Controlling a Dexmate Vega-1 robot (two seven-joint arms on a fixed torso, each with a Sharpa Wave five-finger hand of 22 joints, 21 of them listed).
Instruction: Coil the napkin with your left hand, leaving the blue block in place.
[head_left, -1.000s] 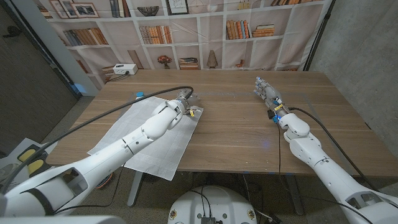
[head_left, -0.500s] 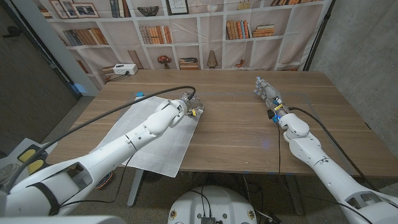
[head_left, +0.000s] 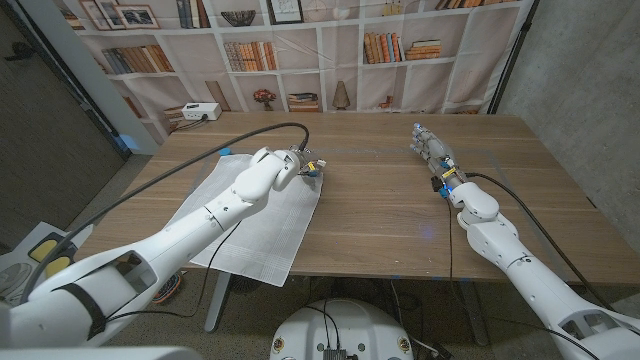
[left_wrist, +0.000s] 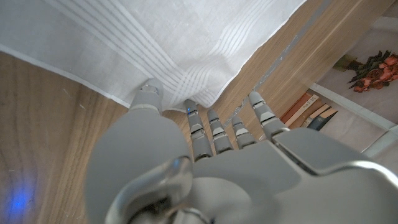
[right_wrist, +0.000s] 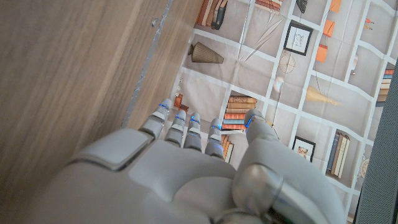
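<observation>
A white napkin (head_left: 255, 215) lies spread on the table's left side, and its near part hangs over the front edge. My left hand (head_left: 298, 166) is at its far right corner. In the left wrist view the thumb and fingertips (left_wrist: 189, 111) are still apart at that corner of the napkin (left_wrist: 186, 56). The cloth puckers into creases there, but the corner is not yet pinched. A small blue block (head_left: 223, 151) peeks out at the napkin's far left corner. My right hand (head_left: 428, 146) stands at the far right of the table, fingers straight, holding nothing.
The wooden table (head_left: 400, 215) shows bare wood between the two hands. A white box (head_left: 200, 111) sits beyond the far left edge. Bookshelves (head_left: 300, 50) line the back wall. The left arm's black cable arches over the napkin.
My left hand has moved a little farther along the napkin's far right corner and is closing on it. The arm now covers less of the cloth. The right arm has stayed still.
</observation>
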